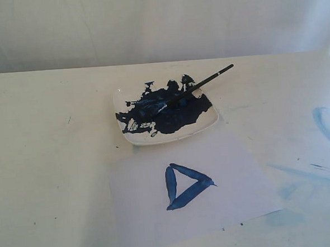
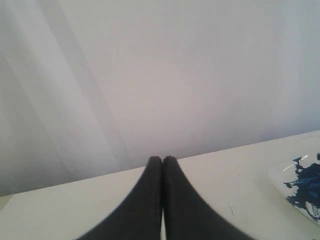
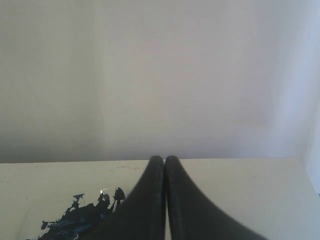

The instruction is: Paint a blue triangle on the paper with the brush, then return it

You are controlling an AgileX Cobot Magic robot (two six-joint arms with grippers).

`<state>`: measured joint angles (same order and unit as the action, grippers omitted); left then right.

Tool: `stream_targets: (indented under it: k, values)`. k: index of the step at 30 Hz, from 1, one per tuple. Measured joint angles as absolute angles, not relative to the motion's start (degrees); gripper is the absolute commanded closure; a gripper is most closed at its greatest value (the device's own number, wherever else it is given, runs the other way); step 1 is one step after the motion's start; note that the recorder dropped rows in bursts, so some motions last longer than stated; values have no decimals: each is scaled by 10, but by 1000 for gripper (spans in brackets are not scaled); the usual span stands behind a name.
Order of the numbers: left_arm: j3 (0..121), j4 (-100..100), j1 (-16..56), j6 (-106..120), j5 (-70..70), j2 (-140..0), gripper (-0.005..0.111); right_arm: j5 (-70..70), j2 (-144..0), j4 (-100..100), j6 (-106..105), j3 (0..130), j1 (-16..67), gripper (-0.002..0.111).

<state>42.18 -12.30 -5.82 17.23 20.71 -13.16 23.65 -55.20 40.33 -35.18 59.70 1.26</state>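
Your thin black-handled paintbrush (image 1: 196,88) lies across the square white dish (image 1: 171,139). Its bristle end sits in the dark-blue paint blotch (image 1: 175,114), and its silver-banded handle end juts past the far right rim. Just in front of the dish, the plain white rectangular paper (image 1: 142,214) lies flat on the cream tabletop (image 1: 50,164). It bears the small hollow blue triangle (image 1: 189,196), three thick strokes with the apex pointing right. Faint pale-blue smears (image 1: 327,122) mark the tabletop to the right. Your left gripper (image 2: 162,160) has its black fingers pressed together on nothing; your right gripper (image 3: 164,159) is likewise closed and empty.
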Motion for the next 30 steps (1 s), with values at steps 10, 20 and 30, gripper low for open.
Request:
stream_targets:
  k: [10, 20, 30]
  values:
    - [221, -193, -59, 170, 101, -51, 107, 236, -552, 403, -352, 597, 13, 108]
    - [72, -115, -59, 10, 18, -51, 107, 236, -552, 403, -353, 597, 13, 108]
    - [2, -32, -59, -54, 134, -13, 107, 236, -552, 403, -355, 597, 13, 108]
